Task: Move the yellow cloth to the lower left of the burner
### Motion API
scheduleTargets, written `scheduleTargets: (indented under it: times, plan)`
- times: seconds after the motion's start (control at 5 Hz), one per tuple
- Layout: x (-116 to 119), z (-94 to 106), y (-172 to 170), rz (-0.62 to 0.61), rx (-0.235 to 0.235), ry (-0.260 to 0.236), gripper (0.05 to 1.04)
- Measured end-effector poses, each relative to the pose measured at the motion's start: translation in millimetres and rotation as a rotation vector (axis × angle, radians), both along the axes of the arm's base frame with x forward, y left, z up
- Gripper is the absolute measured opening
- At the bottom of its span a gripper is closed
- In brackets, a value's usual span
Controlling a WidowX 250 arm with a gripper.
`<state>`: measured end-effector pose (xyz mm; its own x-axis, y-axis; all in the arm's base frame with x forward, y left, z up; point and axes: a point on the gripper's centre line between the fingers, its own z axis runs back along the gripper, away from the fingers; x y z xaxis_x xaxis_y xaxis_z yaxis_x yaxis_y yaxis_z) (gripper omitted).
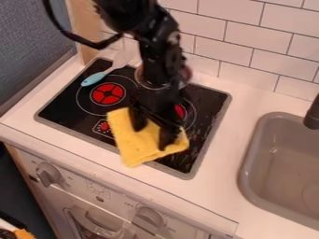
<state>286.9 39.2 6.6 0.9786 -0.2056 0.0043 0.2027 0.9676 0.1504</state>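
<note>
From where I stand, the gripper [151, 138], fingers parted, is over the yellow cloth [132, 148] near the cooktop's [211, 99] six o'clock, the shift towards eight apparently left to do.

The cloth [133, 148] is yellow. The cooktop [65, 110] is black with a grey edge, its burner [107, 94] red with black spokes inside thin pale rings. The utensil handle [93, 79] is light blue, the worktop [233, 208] white, the sink [254, 170] grey-beige, the wall tiles [269, 42] white with grey grout lines.
</note>
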Motion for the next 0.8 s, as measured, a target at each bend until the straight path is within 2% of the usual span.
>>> scheduleTargets:
  times: [0.4,0.8]
  plan:
    - [-4,0.9,32,0.083,0.017,0.002,1.001]
    - [-4,1.1,37,0.080,0.023,-0.001,1.001]
